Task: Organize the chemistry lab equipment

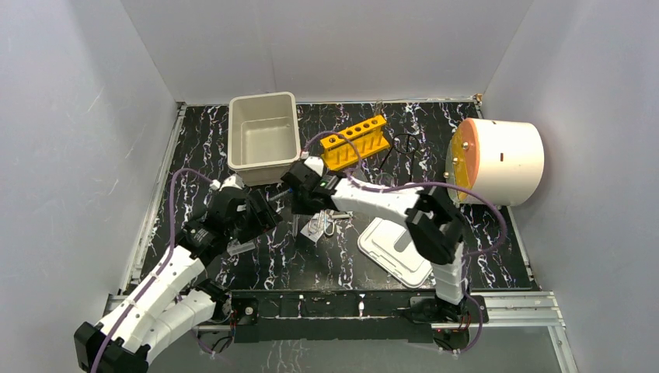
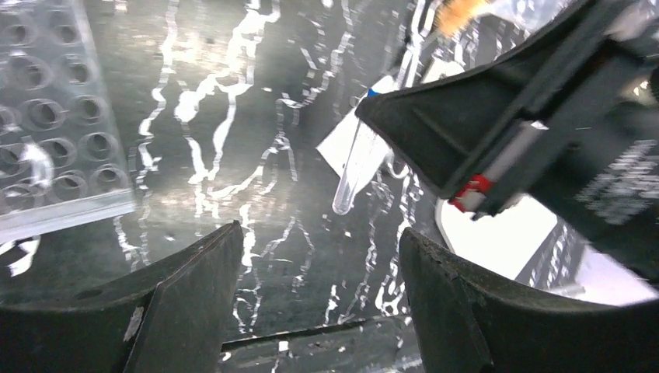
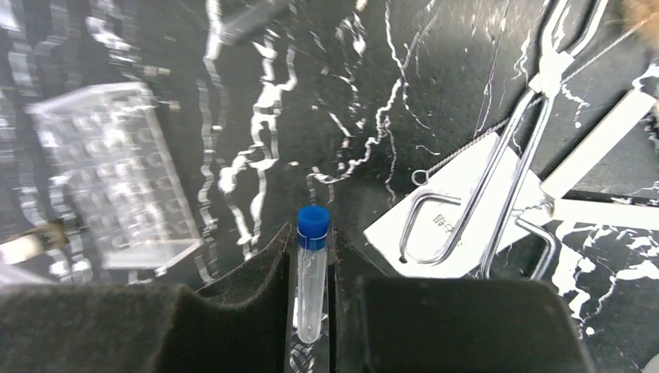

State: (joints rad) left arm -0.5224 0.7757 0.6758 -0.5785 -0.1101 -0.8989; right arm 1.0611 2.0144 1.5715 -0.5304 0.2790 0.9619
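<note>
The right pincer [image 3: 312, 252] is clamped on the blue-capped vial [image 3: 311, 289]. Thin metal tweezers [image 3: 497, 179] lie on the white card [image 3: 388, 229] beside it, and a clear well plate [image 3: 116, 171] is opposite. The left pincer [image 2: 319, 264] stands apart, facing it.

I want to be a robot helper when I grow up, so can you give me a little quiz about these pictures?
1. True or false: the right jaws are shut on a blue-capped vial.
2. What colour is the tube rack beside the white bin? A green, B yellow, C purple.
3. Fill the gap: the left jaws are ____, with nothing between them.

Key: 1 true; 2 B; 3 open.
</note>
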